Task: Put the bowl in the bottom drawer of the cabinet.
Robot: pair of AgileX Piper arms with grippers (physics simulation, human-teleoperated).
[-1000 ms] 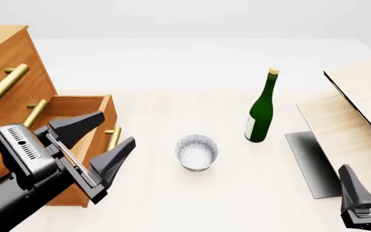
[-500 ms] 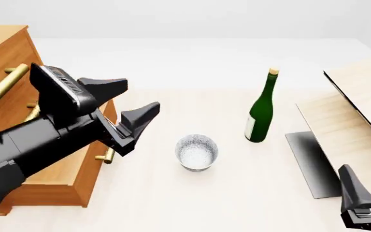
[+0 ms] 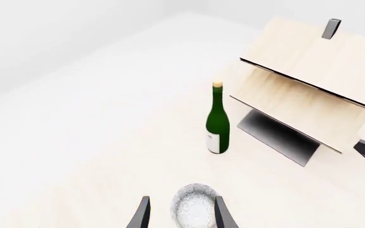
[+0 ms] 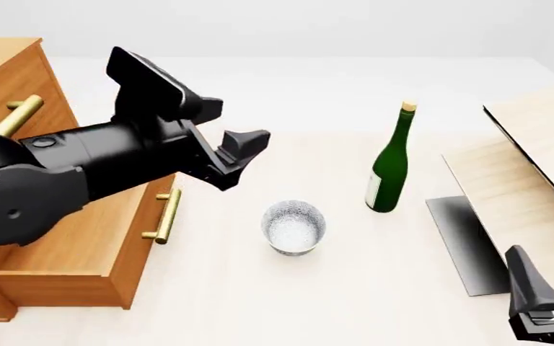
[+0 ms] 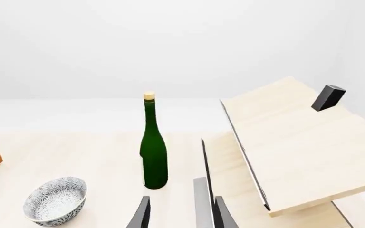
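While the left end effector hovers above the pale wood-grain bench with its black fingers apart and empty, the small round white bowl with fine grey-blue speckles sits upright just ahead of and below it, not touching. Left wrist view shows the bowl roughly between the fingertips, lower down. Bottom drawer, orange-brown wood with a brass bar handle, stands pulled out of the orange-brown wooden cabinet, left of the bowl. Glossy green wine bottle with tan cork stands right of the bowl; white label, text unreadable. Right end effector: fingers apart, empty, well away from the bowl.
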